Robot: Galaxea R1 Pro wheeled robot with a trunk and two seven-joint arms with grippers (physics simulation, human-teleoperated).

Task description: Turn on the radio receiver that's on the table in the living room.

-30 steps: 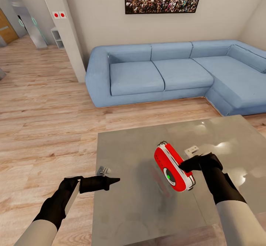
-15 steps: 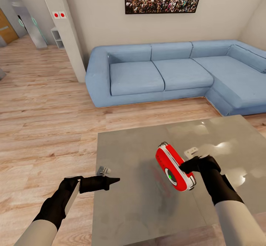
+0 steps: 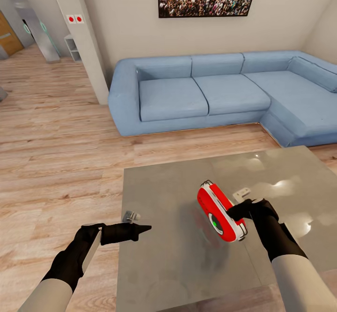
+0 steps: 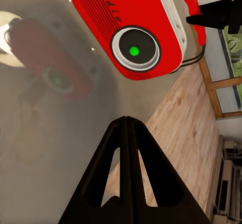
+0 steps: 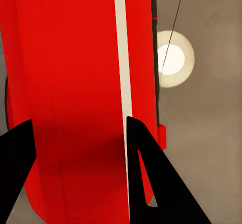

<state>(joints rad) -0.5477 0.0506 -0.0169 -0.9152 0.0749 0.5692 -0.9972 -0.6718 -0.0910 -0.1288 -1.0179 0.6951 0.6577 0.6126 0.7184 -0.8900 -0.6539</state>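
Your left gripper (image 3: 140, 229) hangs at the left edge of the table (image 3: 168, 265), fingers pressed together and holding nothing. The radio (image 3: 220, 211) stands tilted above the tabletop, its dial glowing green, "Radio" written on its face. Your right gripper (image 5: 80, 143) hides its back, fingers clamped around it.

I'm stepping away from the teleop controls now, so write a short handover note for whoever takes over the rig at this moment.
Right gripper: shut on the radio receiver, fingers either side of its red body, holding it tilted above the table.
Left gripper: shut, empty, at the table's left edge, pointing toward the radio.
Radio: over the right middle of the grey table, in front of the blue sofa. Its dial shows a green centre in the left wrist view.
Done: radio reached and gripped.
Left: confirm the green light means it is on; I cannot tell from the pictures. If not, press the dial.
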